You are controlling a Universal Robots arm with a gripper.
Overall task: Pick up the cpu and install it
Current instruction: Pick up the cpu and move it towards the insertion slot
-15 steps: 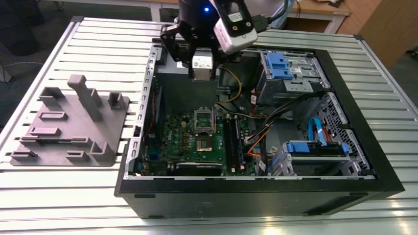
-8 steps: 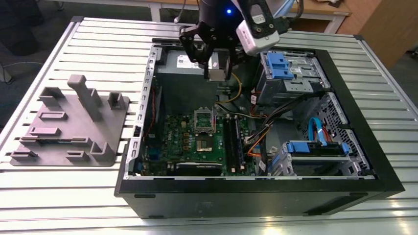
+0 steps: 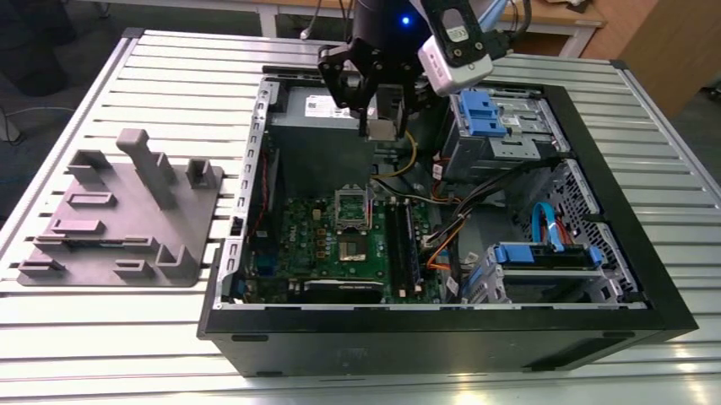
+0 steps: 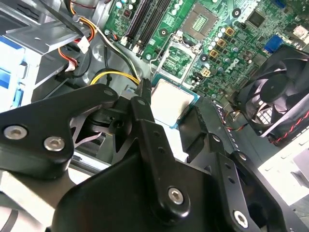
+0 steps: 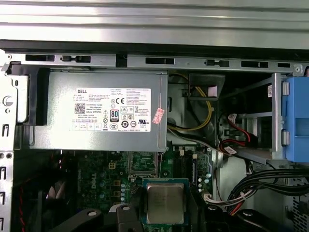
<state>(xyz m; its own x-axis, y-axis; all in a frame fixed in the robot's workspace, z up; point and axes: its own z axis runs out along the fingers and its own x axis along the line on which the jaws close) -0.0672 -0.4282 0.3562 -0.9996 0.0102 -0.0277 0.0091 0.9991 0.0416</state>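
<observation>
Claw (image 5: 166, 215) tight around cpu (image 5: 165, 202) (over motherboard (image 5: 104, 186))

A computer case (image 3: 428, 337) sits on the table (image 3: 113, 337), tray (image 3: 124, 224) at the exterior view's left. Inside, the cpu (image 5: 165, 202) hangs above the motherboard (image 3: 327, 253).

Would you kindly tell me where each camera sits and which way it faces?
Exterior view: raised, looking down at the open computer case; the arm and gripper show above it.
First wrist view: on the wrist, facing the power supply; fingertips show.
Second wrist view: on the wrist, looking past the fingers at the motherboard.
Both wrist views share the gripped cpu.
</observation>
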